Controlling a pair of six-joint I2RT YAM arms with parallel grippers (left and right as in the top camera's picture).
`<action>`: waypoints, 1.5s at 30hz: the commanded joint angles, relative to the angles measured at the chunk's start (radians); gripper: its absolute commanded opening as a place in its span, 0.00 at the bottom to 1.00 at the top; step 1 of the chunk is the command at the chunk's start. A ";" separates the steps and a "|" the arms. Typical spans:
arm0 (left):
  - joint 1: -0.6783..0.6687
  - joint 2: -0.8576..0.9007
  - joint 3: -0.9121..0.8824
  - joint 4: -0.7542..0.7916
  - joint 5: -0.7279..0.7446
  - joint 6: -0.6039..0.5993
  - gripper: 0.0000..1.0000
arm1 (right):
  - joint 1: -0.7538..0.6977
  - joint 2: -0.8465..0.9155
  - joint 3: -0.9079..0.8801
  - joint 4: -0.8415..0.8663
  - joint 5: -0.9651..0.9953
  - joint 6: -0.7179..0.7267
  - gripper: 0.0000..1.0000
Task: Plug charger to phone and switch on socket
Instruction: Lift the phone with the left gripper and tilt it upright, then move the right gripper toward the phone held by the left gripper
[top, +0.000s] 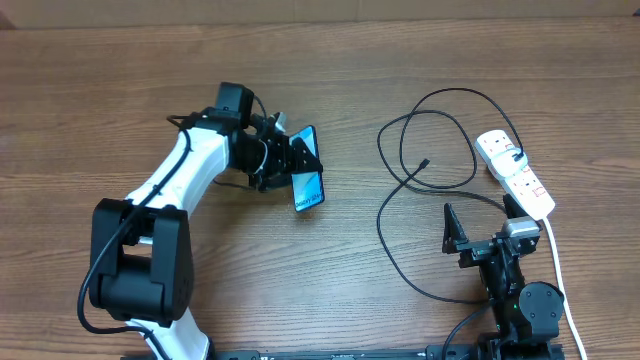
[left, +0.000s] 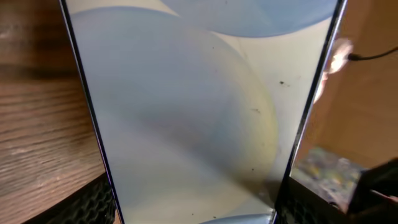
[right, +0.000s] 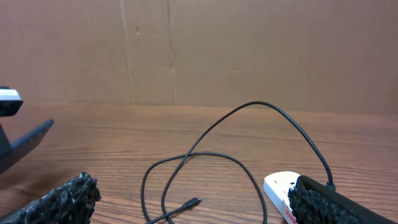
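The phone (top: 311, 190) sits in my left gripper (top: 298, 163), left on the table (top: 100, 80). The cable (top: 400, 170) loops between it and the power strip (top: 515, 172), far right, behind my right gripper (top: 482, 220).

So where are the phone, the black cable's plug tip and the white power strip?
phone (top: 311, 190): overhead view, lower part of its screen.
plug tip (right: 195, 201): right wrist view, the cable's free end.
power strip (top: 517, 175): overhead view, middle of its white top.
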 joint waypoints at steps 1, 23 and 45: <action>0.028 0.007 0.027 0.031 0.128 -0.053 0.68 | 0.006 -0.004 -0.010 0.003 0.006 -0.002 1.00; 0.153 0.007 0.027 0.178 0.348 -0.135 0.69 | 0.006 -0.005 -0.010 0.102 -0.970 -0.001 1.00; 0.157 0.007 0.027 0.206 0.348 -0.155 0.69 | 0.005 0.119 0.057 0.198 -0.615 0.162 1.00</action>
